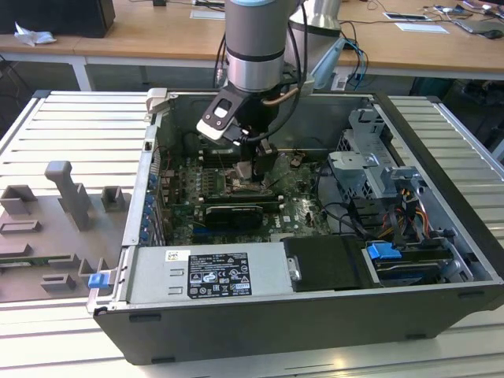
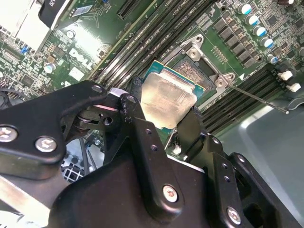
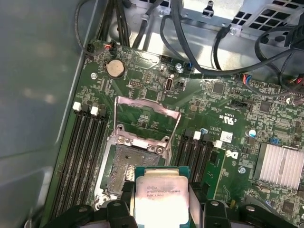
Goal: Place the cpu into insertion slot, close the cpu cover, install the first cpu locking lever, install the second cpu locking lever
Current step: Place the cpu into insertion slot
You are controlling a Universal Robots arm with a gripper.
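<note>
Plainly, the cpu [image 2: 168, 102] [image 3: 161, 199] sits clamped between the gripper's [image 2: 161, 116] [image 3: 161, 205] jaws, one black finger [image 2: 129, 108] on each opposite edge, metal top facing both wrist cameras. It hangs just above the near edge of the insertion slot [image 3: 130, 164] [image 2: 197, 66], not seated. The cpu cover [image 3: 147, 107] stands swung up beyond the socket, with memory slots [image 3: 83, 152] on either side. In the exterior view the gripper [image 1: 256, 169] reaches into the computer case [image 1: 441, 228], at about one o'clock from the power supply [image 1: 209, 276].
</note>
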